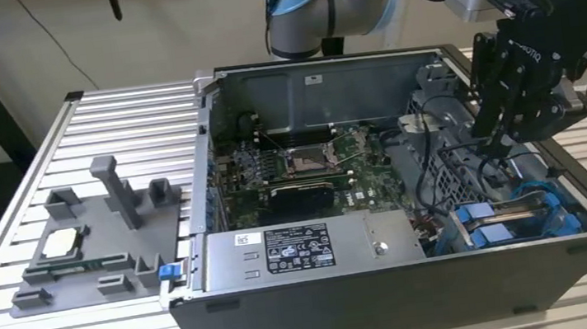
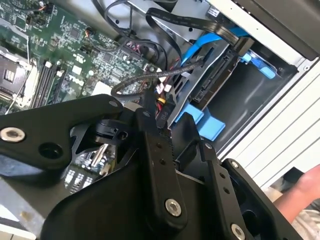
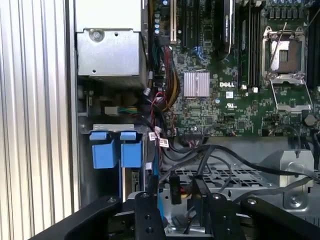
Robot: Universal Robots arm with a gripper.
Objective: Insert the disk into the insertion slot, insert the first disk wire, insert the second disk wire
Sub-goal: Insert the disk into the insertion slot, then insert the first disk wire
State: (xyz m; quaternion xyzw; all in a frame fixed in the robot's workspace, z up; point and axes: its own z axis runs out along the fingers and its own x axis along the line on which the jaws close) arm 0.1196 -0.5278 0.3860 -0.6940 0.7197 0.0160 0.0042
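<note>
- The hand (image 1: pixel 493 140) hangs inside the open computer case (image 1: pixel 397 298), at about 3 o'clock in the exterior view, close to the case wall on that side.
- In both wrist views it is partly spread, with a gap between the two fingers (image 3: pixel 148 216).
- A black plug (image 3: pixel 174 190) on a thin wire sits in that gap. I cannot tell whether either finger presses on it.
- The disk (image 1: pixel 516 220) lies in its blue frame in the case corner at about 4 o'clock, just below the hand.
- In the first wrist view its two blue tabs (image 3: pixel 115 150) stand side by side next to the case edge.
- In the second wrist view a flat black cable (image 2: pixel 200 22) runs to the far end of the disk (image 2: pixel 216 80).
- Loose black wires (image 1: pixel 456 152) loop around the hand, so the room there is tight: wall on one side, a perforated metal cage (image 3: pixel 220 177) beneath.
- The circuit board (image 1: pixel 304 159) fills the middle of the case, and the grey power box (image 1: pixel 303 250) lines the 6 o'clock edge.
- The slatted desk (image 1: pixel 111 111) has open room at 9 o'clock, where a grey tray (image 1: pixel 80 238) stands.
- A person's hand (image 2: pixel 300 197) rests beyond the case rim.
</note>
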